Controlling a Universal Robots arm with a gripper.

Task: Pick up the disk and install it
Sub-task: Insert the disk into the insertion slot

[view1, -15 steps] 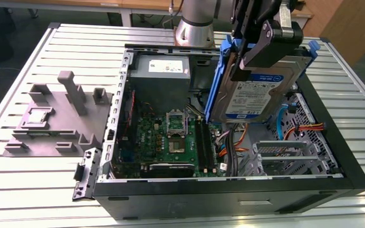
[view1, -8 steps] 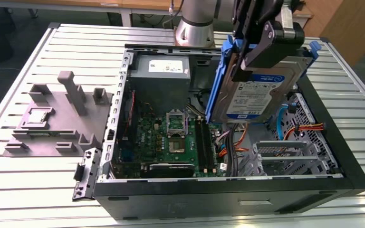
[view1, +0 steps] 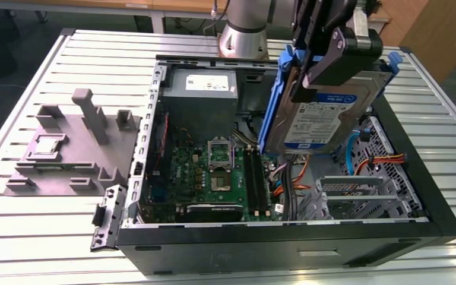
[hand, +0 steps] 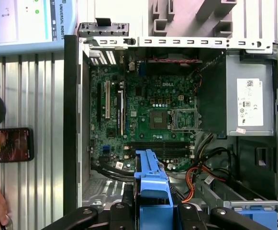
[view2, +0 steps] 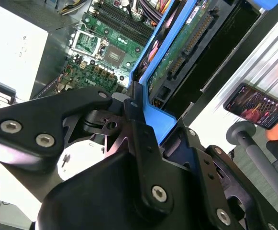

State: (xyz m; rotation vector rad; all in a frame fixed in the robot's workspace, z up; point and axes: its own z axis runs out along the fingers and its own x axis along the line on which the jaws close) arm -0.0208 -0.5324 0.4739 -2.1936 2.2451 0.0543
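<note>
Claw clamped on the disk by its blue frame, top end. Disk hangs upright, off the surface, above the open computer case, near the drive cage; upright hold probably keeps it clear of the cables

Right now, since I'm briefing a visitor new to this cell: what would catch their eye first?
The disk in its blue carrier, held nearly upright by the gripper over the open computer case in the exterior view. Next, the green motherboard inside it, and a grey fixture at the exterior view's left.
</note>
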